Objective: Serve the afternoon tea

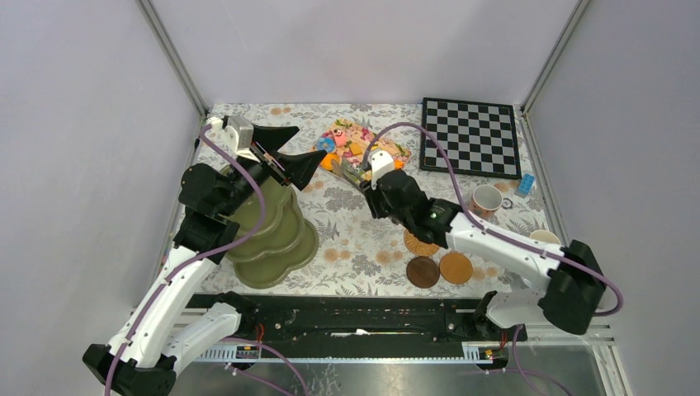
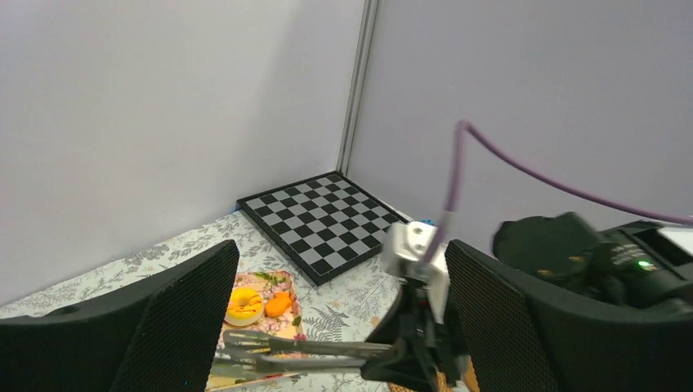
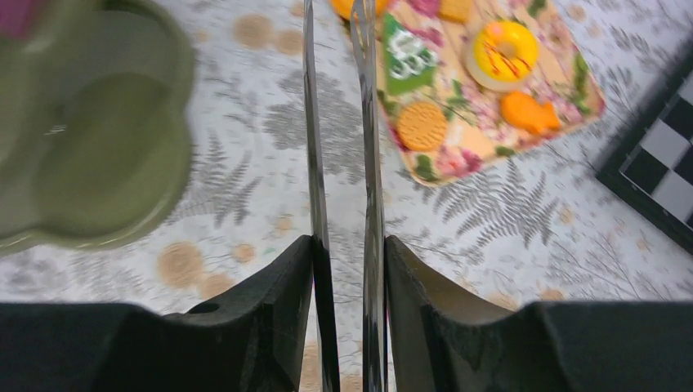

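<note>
The right claw [image 3: 347, 253] grips the metal tongs [image 3: 368, 122], the left claw [image 2: 342, 269] gapes empty; the toy doughnut [image 3: 500, 51], likely light and rigid, wants pinching across its rim.

The left arm [image 1: 177, 285] and the right arm [image 1: 495, 243] are each showing glossy white shells on the long links and chunky black housings at the joints. A purple cable [image 1: 261, 211] is running along the left arm, and a second purple cable [image 1: 404, 124] is running along the right one. A small green light [image 1: 432, 215] is glowing on a black joint of the right arm. That arm's wrist is carrying a pale, boxy camera block [image 1: 380, 165]. The left fingers [image 2: 184, 314] are showing as broad black wedges with a fine dotted grid texture on their inner faces. The right fingers [image 3: 270, 327] are looking matte black and angular.
</note>
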Controlling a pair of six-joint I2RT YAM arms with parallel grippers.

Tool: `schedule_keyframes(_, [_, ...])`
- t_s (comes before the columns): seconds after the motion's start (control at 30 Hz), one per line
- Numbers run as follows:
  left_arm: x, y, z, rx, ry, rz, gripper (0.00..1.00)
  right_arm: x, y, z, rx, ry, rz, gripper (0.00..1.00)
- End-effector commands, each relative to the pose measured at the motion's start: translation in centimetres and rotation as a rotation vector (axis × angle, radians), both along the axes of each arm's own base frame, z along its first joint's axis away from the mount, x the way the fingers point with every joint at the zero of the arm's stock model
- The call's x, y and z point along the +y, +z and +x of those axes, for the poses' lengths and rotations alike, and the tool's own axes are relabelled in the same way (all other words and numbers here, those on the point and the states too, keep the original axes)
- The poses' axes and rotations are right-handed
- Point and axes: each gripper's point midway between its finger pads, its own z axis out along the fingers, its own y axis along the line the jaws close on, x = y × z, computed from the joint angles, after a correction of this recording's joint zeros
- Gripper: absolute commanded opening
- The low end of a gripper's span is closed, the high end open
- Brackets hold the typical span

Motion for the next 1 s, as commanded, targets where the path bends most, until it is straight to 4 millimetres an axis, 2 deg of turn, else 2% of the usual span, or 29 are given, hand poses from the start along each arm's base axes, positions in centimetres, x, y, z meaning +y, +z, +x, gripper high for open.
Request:
schedule_keyframes(0.0, [0.0,1.5,-0.6,-0.057,-0.017,-0.025,0.99,-2.3,0.0,4.4,0.024,-0.185,-0.021,0.42])
schedule_keyframes(0.07, [0.0,1.5,-0.6,-0.058,-0.016,-0.025,0.99,-2.8,-0.8,5.8,0.064,-0.215,-0.031,0.42])
schedule_keyframes(0.17, [0.0,1.6,-0.7,-0.06,-0.021,-0.026,0.99,-2.5,-1.0,7.8,0.07,-0.221,-0.048,0.43])
schedule_keyframes(0.6, [0.0,1.6,-0.7,-0.061,-0.019,-0.025,0.99,1.4,-2.2,16.5,0.058,-0.247,-0.146,0.47])
schedule_keyframes(0.77, [0.1,1.7,-0.8,-0.064,-0.019,-0.027,0.99,2.4,-3.0,18.1,0.064,-0.249,-0.181,0.48])
schedule_keyframes(0.97, [0.1,1.9,-1.0,-0.069,-0.022,-0.028,0.99,3.0,-3.9,19.2,0.069,-0.254,-0.186,0.48])
